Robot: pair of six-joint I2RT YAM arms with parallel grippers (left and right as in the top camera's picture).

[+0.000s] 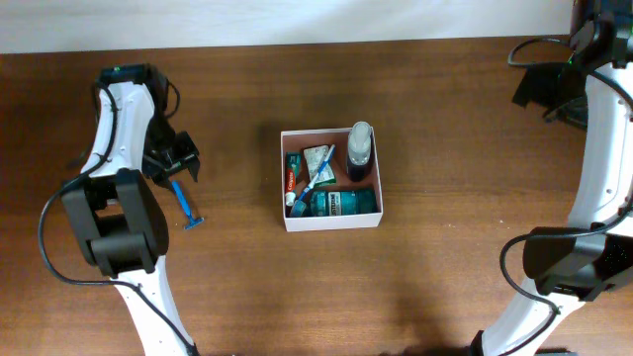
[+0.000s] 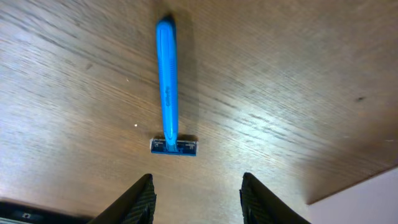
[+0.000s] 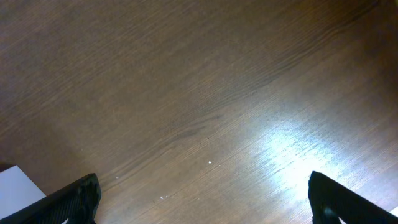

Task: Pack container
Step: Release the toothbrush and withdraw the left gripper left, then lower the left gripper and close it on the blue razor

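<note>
Hovering above the blue razor (image 2: 166, 87), the left gripper (image 2: 196, 199) gaped empty, and the right gripper (image 3: 202, 202) gaped likewise.

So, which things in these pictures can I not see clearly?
- Overhead: print on the items in the container is too small to read.
- Overhead: the razor handle's top is hidden by the left end effector.
- Right wrist: the right end effector is cut off by the bottom edge.
</note>
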